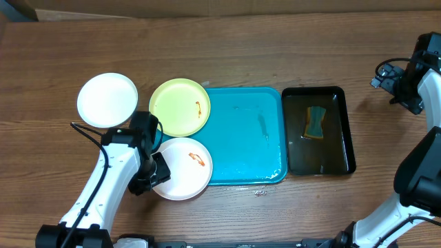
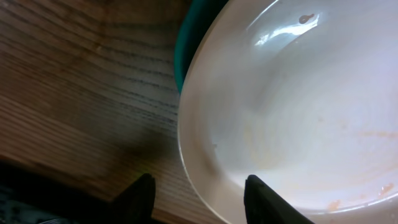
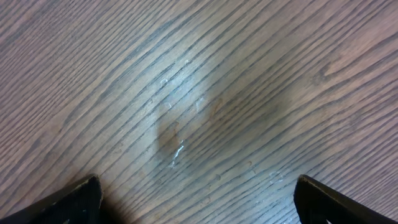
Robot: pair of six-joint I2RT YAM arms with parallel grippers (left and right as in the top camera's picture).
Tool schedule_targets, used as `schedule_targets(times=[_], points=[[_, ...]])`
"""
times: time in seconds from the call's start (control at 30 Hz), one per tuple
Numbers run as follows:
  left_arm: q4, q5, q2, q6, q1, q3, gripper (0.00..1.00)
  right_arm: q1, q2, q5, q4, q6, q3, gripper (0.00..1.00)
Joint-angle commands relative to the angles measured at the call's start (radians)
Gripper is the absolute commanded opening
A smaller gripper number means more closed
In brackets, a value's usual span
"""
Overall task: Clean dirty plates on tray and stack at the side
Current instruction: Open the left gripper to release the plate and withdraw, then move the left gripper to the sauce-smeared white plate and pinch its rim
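The turquoise tray [image 1: 248, 138] lies mid-table. A lime green plate [image 1: 179, 107] with an orange smear overlaps its back left corner. A white plate [image 1: 186, 172] with an orange-red smear overlaps its front left corner. A second white plate [image 1: 107, 100] lies on the table to the far left, with no smear visible. My left gripper [image 1: 153, 176] is open and straddles the left rim of the smeared white plate [image 2: 298, 112]: one finger over the wood, one over the plate's inside [image 2: 199, 199]. My right gripper [image 3: 199, 199] is open and empty above bare wood at the far right.
A black tray [image 1: 348, 131] with dark water and a green-yellow sponge [image 1: 315, 122] stands right of the turquoise tray. The tray's edge [image 2: 189, 25] shows behind the plate in the left wrist view. Water drops lie on the wood under the right gripper.
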Motion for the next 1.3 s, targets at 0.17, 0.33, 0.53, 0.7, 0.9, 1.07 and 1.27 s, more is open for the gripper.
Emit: schedule_targets(times=[0.17, 0.33, 0.53, 0.7, 0.9, 1.07, 1.27], points=[[0.079, 0.100, -0.008, -0.056, 0.006, -0.080, 0.43, 0.004, 0.001, 0.007, 0.003, 0.005, 0.002, 1.00], [0.081, 0.114, -0.008, -0.059, 0.006, -0.109, 0.38, 0.004, 0.001, 0.007, 0.003, 0.005, 0.002, 1.00], [0.100, 0.125, -0.008, -0.063, 0.006, -0.122, 0.17, 0.004, 0.001, 0.007, 0.003, 0.005, 0.002, 1.00], [0.106, 0.154, -0.008, -0.062, 0.006, -0.121, 0.04, 0.004, 0.001, 0.007, 0.003, 0.005, 0.002, 1.00], [0.132, 0.249, -0.008, -0.010, 0.004, -0.121, 0.04, 0.004, 0.001, 0.007, 0.003, 0.005, 0.002, 1.00], [0.224, 0.351, -0.008, 0.009, -0.018, -0.121, 0.04, 0.004, 0.001, 0.007, 0.003, 0.005, 0.002, 1.00], [0.380, 0.377, -0.008, -0.048, -0.107, -0.121, 0.04, 0.004, 0.001, 0.007, 0.003, 0.005, 0.002, 1.00]])
